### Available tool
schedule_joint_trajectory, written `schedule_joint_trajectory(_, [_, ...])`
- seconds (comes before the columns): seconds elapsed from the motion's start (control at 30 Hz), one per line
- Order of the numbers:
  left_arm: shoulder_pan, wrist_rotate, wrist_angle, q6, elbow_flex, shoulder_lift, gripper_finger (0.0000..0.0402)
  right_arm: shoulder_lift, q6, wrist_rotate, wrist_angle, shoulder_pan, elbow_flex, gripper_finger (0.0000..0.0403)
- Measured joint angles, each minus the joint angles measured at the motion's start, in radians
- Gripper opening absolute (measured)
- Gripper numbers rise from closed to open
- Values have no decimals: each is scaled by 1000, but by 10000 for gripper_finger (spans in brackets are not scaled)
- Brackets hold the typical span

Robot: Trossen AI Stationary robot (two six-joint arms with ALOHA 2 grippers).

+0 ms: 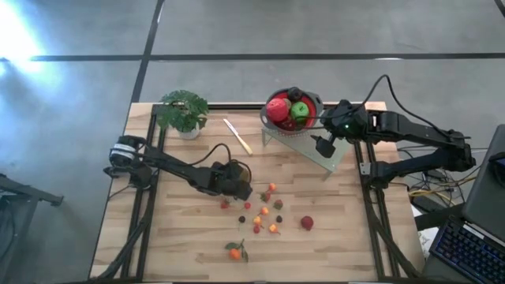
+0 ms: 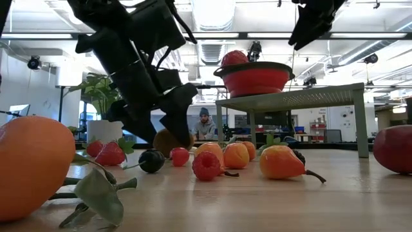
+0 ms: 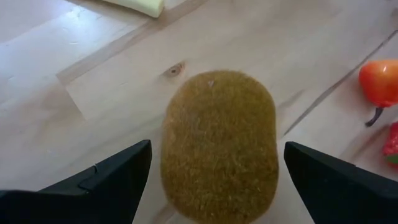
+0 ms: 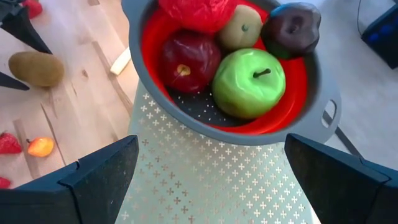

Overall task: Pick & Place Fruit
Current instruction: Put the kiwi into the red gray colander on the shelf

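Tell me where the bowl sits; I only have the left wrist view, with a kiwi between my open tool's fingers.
Observer: The red colander stands on a raised perforated stand toward the table's far right corner.
Operator: Is fruit in it yet?
Observer: Yes, among others a green apple, a red apple and a dark plum.
Operator: Is the right arm in my way?
Observer: The right tool hovers open over the stand, just beside the colander.

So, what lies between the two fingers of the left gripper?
A brown kiwi lies on the table between the open fingers of the left gripper; the left wrist view shows it.
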Motion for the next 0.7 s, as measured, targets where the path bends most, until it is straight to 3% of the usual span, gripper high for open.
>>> schedule_joint_trajectory(0.27, [0, 58, -8, 33, -1, 0, 332, 0, 0, 0, 1, 0, -11, 400])
schedule_joint_trajectory(0.5, [2, 60, -14, 82, -1, 0, 276, 0, -11, 0, 5, 0, -11, 400])
schedule_joint_trajectory(0.7, [4, 60, -14, 137, -1, 0, 255, 0, -15, 0, 27, 0, -11, 400])
